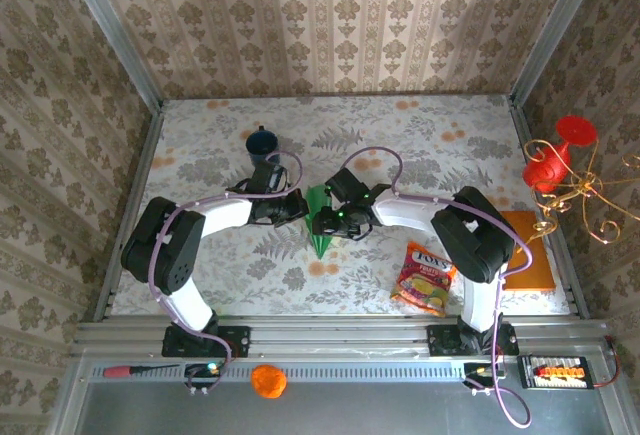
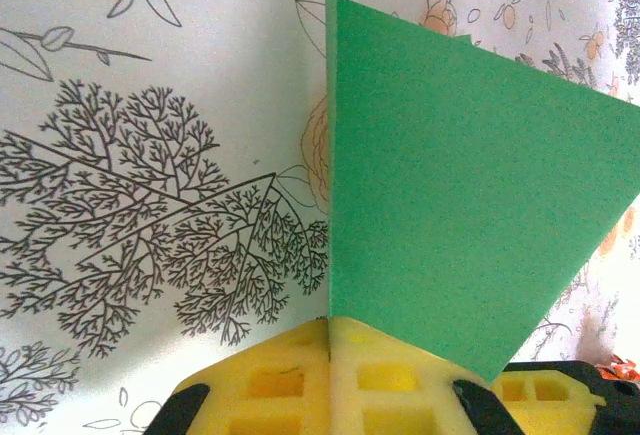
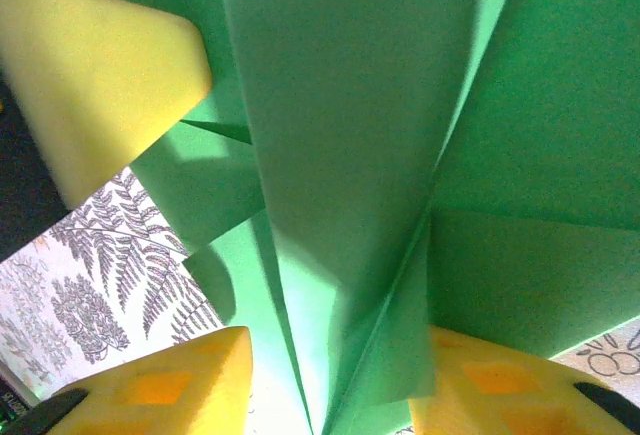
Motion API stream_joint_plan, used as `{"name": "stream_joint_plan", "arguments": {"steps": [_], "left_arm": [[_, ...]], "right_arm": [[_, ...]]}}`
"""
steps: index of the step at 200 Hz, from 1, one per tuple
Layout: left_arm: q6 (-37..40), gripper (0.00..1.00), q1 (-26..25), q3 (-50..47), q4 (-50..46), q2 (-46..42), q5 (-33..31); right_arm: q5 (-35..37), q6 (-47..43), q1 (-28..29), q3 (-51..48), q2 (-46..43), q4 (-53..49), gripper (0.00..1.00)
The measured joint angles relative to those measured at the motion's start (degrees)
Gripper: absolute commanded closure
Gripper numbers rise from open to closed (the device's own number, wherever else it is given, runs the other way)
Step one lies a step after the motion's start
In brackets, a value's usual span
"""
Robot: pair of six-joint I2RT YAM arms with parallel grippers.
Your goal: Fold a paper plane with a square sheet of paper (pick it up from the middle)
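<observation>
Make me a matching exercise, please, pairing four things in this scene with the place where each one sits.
Things:
1. paper plane
2. blue mug
3. snack packet
4. orange-brown board

Places:
A. by the right edge of the table
B. far side, left of centre
C. middle of the table
D. near side, right of centre

Pairs: 1-C, 2-B, 3-D, 4-A
</observation>
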Motion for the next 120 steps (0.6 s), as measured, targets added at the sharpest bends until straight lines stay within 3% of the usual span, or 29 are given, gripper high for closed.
{"name": "stream_joint_plan", "arguments": {"steps": [120], "left_arm": [[-0.9, 1.00, 0.0, 0.0, 0.7, 0.0, 1.8]], "right_arm": [[2.3, -1.0, 1.0, 1.9, 0.5, -1.9, 0.46]]}}
